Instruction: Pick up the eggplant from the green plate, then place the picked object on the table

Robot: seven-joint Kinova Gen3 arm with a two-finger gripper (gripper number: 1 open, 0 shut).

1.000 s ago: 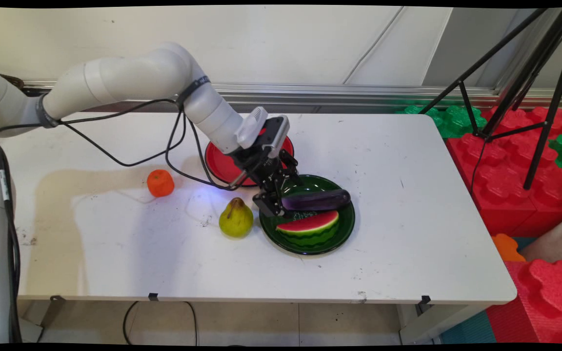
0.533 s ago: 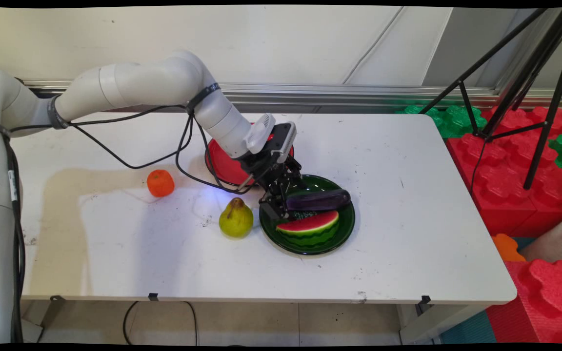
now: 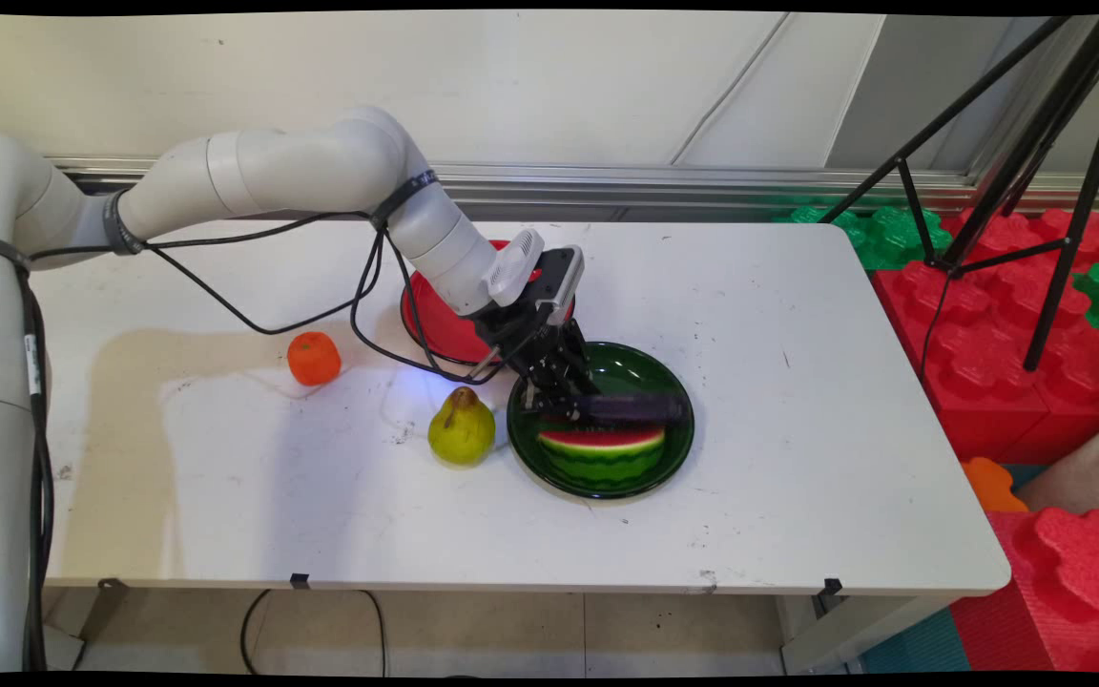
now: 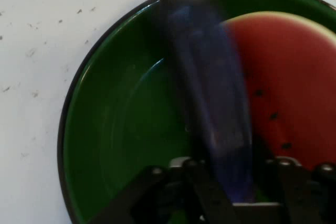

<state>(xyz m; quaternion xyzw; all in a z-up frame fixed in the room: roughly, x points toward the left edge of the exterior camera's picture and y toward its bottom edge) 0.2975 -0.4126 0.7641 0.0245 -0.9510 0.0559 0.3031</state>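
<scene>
Purple eggplant [image 3: 633, 408] lies in the green plate [image 3: 656, 367] against the watermelon slice [image 3: 602, 445]; gripper [image 3: 549, 405] at its left end, grip impossible to tell; smooth, likely slippery, best taken mid-body.

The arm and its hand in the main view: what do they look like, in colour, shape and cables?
The arm is white, made of thick rounded links. Black cables hang from it in loops, held by dark straps. The hand is black, with a thin linkage.
</scene>
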